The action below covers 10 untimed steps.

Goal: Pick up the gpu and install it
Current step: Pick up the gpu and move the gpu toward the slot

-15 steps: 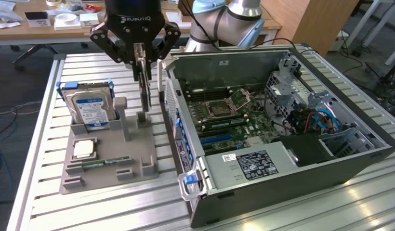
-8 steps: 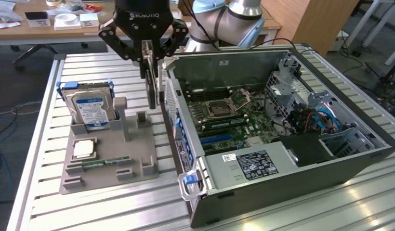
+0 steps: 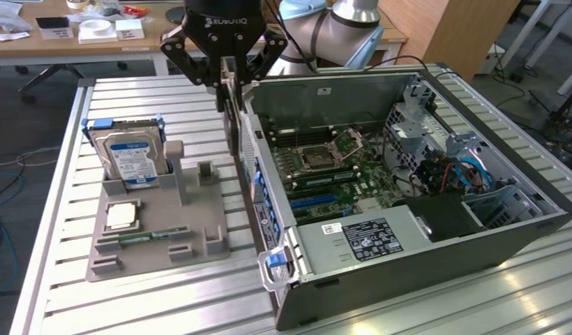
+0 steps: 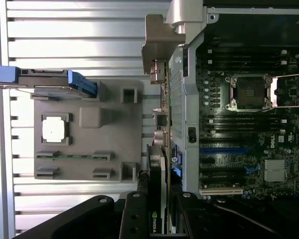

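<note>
Fingers [image 4: 134,219] of gripper [image 3: 227,70] clenched on the gpu [image 4: 157,184], grasping it on edge, silvery bracket end farthest from the wrist. Exterior view: card hangs upright from gripper over slatted metal table [image 3: 174,300], between grey parts tray [image 3: 146,264] and open computer case [image 3: 425,262], just beside the case's outer wall. Hard drive [image 3: 132,157] and memory stick [image 3: 151,236] sit in tray.

The gpu [image 3: 233,125] seemingly hangs between parts tray [image 3: 165,209], exterior view's left, and case [image 3: 435,272]
</note>
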Tool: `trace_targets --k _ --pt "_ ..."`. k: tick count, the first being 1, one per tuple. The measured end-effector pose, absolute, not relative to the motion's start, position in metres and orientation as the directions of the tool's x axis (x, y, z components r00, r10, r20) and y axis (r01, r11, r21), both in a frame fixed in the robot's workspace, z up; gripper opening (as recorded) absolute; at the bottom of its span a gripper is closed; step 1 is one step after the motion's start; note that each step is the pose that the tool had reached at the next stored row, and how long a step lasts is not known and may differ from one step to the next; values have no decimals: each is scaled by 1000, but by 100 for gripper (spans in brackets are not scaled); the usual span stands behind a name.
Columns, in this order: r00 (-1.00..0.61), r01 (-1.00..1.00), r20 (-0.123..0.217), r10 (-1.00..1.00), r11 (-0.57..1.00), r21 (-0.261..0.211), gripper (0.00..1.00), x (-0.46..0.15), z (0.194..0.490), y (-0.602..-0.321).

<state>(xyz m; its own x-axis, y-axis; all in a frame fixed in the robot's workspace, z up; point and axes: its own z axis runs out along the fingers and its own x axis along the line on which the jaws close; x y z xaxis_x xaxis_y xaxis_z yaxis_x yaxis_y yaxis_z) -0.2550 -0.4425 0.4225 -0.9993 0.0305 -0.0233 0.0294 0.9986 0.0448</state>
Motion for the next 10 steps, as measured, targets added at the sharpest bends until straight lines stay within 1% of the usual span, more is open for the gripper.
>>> trace_targets --k 10 --pt "-999 29 -23 30 999 45 27 -229 422 -442"
